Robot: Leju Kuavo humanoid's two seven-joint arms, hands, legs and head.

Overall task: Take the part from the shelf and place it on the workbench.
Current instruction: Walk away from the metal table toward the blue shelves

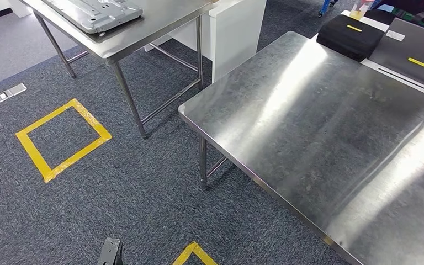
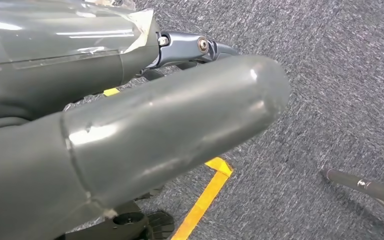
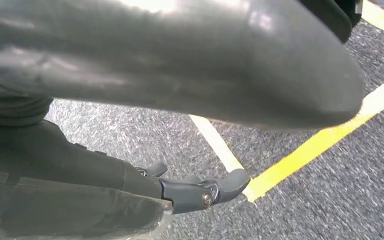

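Part [image 1: 94, 14]: a flat grey metal piece, seen at the upper left of the head frame, lying on a steel table [image 1: 160, 25] with thin legs. Its near corner is close to the table's front edge; its far side is cut off by the frame top.

Workbench [image 1: 320, 127] is seen at the right of the head frame, a wide bare steel top with strong glare streaks, well apart from the part. At its far upper-right corner a black case [image 1: 349, 34] with a yellow mark is seen, beside a grey panel [image 1: 414, 52] with another yellow mark. A white cabinet [image 1: 234, 30] is placed between the two tables at top centre.

Floor is grey carpet. A yellow tape square [image 1: 63, 138] is marked at left centre, a second tape corner [image 1: 194, 253] at the bottom edge. A small metal floor plate [image 1: 11, 92] is set at the far left.

Left hand [image 2: 175, 120] is seen in its wrist view: thick grey thumb across the frame centre, darker fingers [image 2: 195, 47] extended above it, nothing held, fingers apart from the thumb. Carpet and a yellow tape line are visible below it.

Right hand [image 3: 195, 70] is seen in its wrist view: thumb across the top, dark fingers [image 3: 215, 190] low in the frame, spread from the thumb, nothing gripped. Yellow tape lines are seen on the carpet behind.
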